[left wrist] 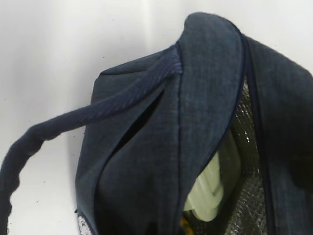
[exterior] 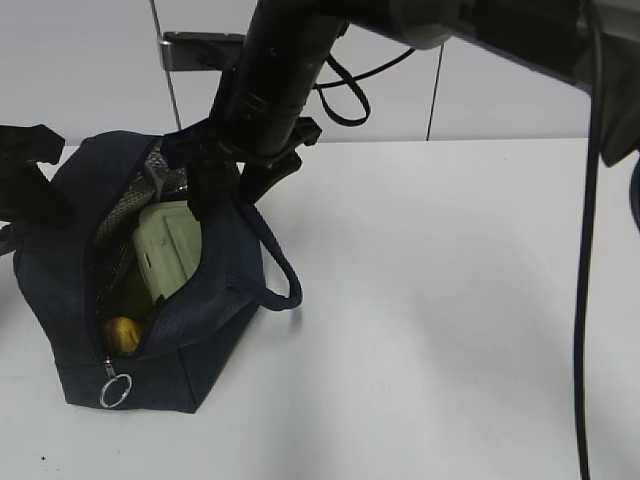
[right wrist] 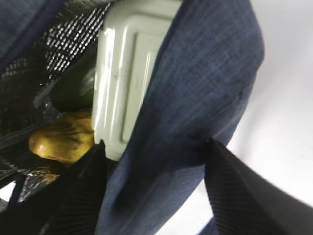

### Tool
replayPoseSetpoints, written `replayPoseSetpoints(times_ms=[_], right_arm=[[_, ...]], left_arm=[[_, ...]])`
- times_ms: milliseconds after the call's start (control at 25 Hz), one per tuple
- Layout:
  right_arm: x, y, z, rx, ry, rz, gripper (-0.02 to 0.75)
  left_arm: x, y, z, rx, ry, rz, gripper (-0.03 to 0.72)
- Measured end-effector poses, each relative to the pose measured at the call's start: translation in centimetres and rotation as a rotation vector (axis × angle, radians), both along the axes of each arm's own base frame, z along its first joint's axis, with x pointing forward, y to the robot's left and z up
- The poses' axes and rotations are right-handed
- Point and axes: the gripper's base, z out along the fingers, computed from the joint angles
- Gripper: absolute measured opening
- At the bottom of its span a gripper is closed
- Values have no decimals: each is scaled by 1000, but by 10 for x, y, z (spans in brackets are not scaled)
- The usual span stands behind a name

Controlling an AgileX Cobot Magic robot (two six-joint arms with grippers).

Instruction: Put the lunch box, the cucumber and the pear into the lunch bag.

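Nearest the exterior camera, a dark cable (exterior: 580, 300) hangs down the right edge of the frame, clear of the white table (exterior: 450, 300). At left of the frame stands the lunch bag (exterior: 200, 320), dark navy, its zipper open along the top and a metal ring pull (exterior: 116, 390) hanging at its lower front corner. One looped handle (exterior: 275, 265) droops over the bag's right side. Inside the opening the lunch box (exterior: 168, 250) stands on edge, pale green lid facing out, against the silver lining (exterior: 125, 210). The pear (exterior: 122, 334) lies low in the bag, at the lower left of the opening. The cucumber (right wrist: 73, 90) shows in the right wrist view as a dark green shape behind the lunch box and just above the pear; in the exterior view it cannot be made out with certainty. The right gripper (exterior: 225, 185) reaches across from the upper right and sits at the bag's upper rim; in the right wrist view its two dark fingers (right wrist: 78, 196) stand apart on either side of the near bag wall, one inside the opening and one outside, so the fabric lies between them, though whether they press it cannot be told. The left arm (exterior: 30, 180) shows only as a dark mass at the far left edge; its gripper is not visible in its own wrist view, so its finger state cannot be told.
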Motion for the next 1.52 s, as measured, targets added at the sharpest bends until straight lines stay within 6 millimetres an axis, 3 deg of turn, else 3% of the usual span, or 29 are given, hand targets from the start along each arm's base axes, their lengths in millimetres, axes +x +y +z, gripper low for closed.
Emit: replayPoseSetpoints(times_ms=[160, 360, 440, 680, 840, 1320, 1520], right_arm=[[3, 4, -18, -28, 26, -3, 440], [4, 1, -19, -64, 2, -6, 88], [5, -2, -14, -84, -22, -6, 43], [-1, -20, 17, -147, -120, -16, 38], [-7, -43, 33, -176, -135, -45, 38], [-29, -111, 22, -258, -12, -131, 38], [-34, -120, 16, -272, 6, -135, 38]], left_arm=[[0, 0, 0, 0, -2, 1, -15], [0, 0, 0, 0, -2, 1, -15], [0, 0, 0, 0, -2, 0, -15], [0, -19, 9, 3, -30, -68, -15], [6, -34, 22, -7, -77, -114, -15], [33, -81, 13, -23, -37, -230, -16], [36, -95, 4, -28, -10, -253, -16]])
